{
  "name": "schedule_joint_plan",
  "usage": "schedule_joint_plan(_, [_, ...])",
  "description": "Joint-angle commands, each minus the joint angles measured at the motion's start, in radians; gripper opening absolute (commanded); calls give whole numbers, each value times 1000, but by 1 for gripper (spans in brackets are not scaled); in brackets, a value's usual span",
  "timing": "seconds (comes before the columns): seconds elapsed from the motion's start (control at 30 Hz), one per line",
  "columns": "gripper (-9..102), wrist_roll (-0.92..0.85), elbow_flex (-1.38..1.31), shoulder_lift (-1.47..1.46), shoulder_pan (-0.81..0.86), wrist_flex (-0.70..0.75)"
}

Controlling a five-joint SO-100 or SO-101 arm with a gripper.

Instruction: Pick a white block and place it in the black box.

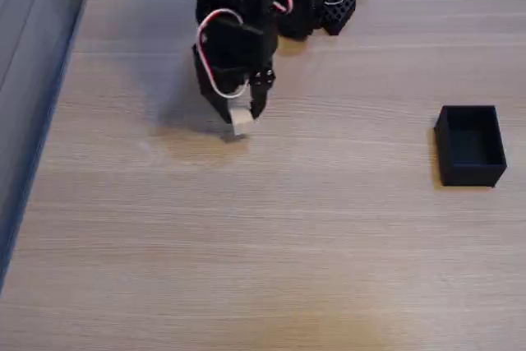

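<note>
White block sits pinched in the end effector just above the table, far from the black box.

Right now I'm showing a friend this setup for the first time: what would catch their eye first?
The black arm with red and white wires, top centre, its jaws around a white block just above the table. Then the open black box alone at the right.

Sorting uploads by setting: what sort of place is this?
Probably a home or office desk: a light wood-grain table, a small black arm, its gripper at a white block, and a black box.
</note>
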Motion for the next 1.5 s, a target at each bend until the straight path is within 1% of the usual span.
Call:
schedule_joint_plan(0.0, [0, 158, 25, 163, -224, 74])
schedule_joint_plan(0.13, [0, 387, -78, 173, -515, 140])
schedule_joint_plan(0.27, [0, 526, -196, 103, -724, 161])
schedule_joint_plan(0.4, [0, 606, -287, 11, -871, 167])
schedule_joint_plan(0.6, [0, 755, -463, -155, -1019, 167])
schedule_joint_plan(0.73, [0, 828, -606, -267, -1066, 166])
schedule_joint_plan(0.93, [0, 819, -749, -382, -1071, 169])
schedule_joint_plan(1.2, [2, 747, -732, -419, -1011, 153])
schedule_joint_plan(1.47, [3, 733, -701, -425, -974, 137])
